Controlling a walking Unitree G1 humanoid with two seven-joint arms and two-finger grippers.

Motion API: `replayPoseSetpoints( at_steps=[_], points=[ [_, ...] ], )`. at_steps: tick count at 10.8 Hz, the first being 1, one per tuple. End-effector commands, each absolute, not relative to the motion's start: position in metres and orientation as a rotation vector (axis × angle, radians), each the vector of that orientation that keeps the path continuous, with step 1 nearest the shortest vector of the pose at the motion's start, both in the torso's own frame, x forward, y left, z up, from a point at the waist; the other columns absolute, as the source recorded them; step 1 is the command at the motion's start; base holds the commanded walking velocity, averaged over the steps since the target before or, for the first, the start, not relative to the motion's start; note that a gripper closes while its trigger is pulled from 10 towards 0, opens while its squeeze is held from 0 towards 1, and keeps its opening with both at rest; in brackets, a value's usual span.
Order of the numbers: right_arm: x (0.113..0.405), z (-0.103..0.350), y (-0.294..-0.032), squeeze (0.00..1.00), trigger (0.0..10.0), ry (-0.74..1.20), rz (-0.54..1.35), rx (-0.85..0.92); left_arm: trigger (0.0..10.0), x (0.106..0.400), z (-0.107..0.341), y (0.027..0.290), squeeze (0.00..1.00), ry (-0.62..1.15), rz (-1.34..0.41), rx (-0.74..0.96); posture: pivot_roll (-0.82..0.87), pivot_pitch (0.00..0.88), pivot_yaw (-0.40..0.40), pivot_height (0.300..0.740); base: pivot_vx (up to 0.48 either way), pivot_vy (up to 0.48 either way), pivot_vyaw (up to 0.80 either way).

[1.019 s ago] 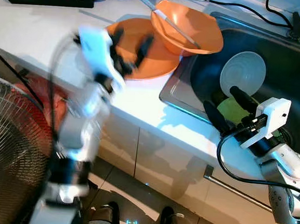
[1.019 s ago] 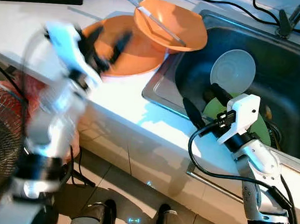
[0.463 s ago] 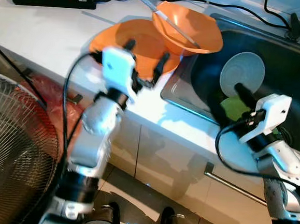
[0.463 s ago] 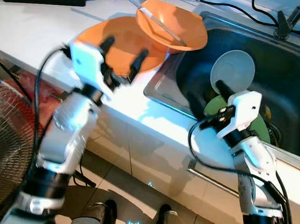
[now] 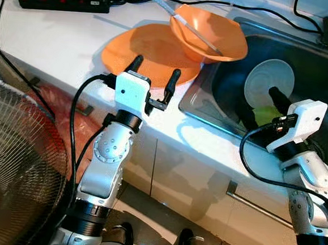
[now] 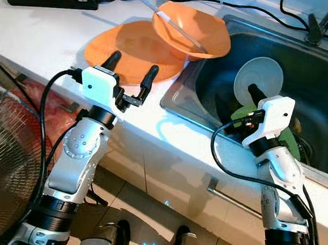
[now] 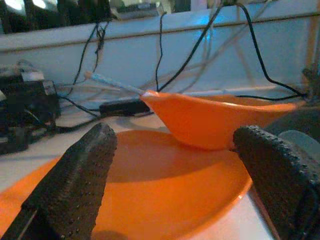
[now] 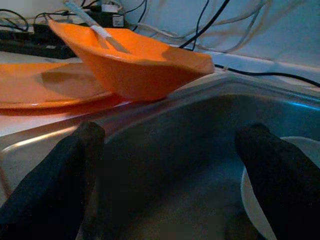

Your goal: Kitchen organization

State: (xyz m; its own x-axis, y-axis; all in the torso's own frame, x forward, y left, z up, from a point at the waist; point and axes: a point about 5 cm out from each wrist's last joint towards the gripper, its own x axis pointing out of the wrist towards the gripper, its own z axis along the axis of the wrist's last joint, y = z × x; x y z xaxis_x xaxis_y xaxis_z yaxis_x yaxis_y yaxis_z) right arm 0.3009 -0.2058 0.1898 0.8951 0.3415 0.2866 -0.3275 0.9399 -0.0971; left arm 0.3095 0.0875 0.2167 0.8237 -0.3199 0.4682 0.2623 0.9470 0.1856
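Two orange dishes sit on the white counter [image 5: 57,40] beside the sink: a flat orange plate [image 5: 144,50] near the counter's front edge, and an orange bowl [image 5: 207,38] resting partly on the plate's far rim and leaning over the sink's edge, with a thin white stick [image 5: 180,19] lying across it. Down in the dark sink basin [image 5: 315,72] a round white lid or dish [image 5: 269,82] stands tilted, with something green [image 5: 264,114] just beside it. The left gripper [image 5: 154,80] hovers at the plate's near edge, fingers spread wide and holding nothing; in its wrist view the plate lies straight ahead between the pads. The right gripper [image 6: 245,103] hangs over the sink's near side, also wide open and empty, pointed towards the white dish. The step looks like the left gripper drawing back from the plate. Next, the left gripper would likely back away from the plate without disturbing the bowl on it. A power strip [image 5: 63,1] and cables lie at the counter's back.
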Motion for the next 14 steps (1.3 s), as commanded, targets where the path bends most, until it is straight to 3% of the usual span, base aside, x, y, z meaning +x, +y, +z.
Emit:
replayPoseSetpoints(
  at_steps=[1, 10, 14],
  points=[
    [0.301, 0.177, -0.211, 0.00, 10.0, -0.249, 0.309, -0.032, 10.0, 0.306, 0.214, 0.088, 0.00, -0.534, -0.298, 0.134, 0.01, 0.202, 0.019, 0.740, 0.000, 0.000, 0.00],
    [0.307, 0.178, -0.217, 0.00, 10.0, -0.260, 0.253, -0.027, 10.0, 0.285, 0.199, 0.114, 0.00, -0.516, -0.134, 0.174, 0.03, 0.219, 0.002, 0.740, 0.000, 0.000, 0.00],
    [0.309, 0.178, -0.219, 0.00, 10.0, -0.266, 0.241, -0.019, 10.0, 0.259, 0.198, 0.128, 0.00, -0.512, -0.066, 0.233, 0.04, 0.225, 0.000, 0.740, 0.000, 0.000, 0.00]
  ],
)
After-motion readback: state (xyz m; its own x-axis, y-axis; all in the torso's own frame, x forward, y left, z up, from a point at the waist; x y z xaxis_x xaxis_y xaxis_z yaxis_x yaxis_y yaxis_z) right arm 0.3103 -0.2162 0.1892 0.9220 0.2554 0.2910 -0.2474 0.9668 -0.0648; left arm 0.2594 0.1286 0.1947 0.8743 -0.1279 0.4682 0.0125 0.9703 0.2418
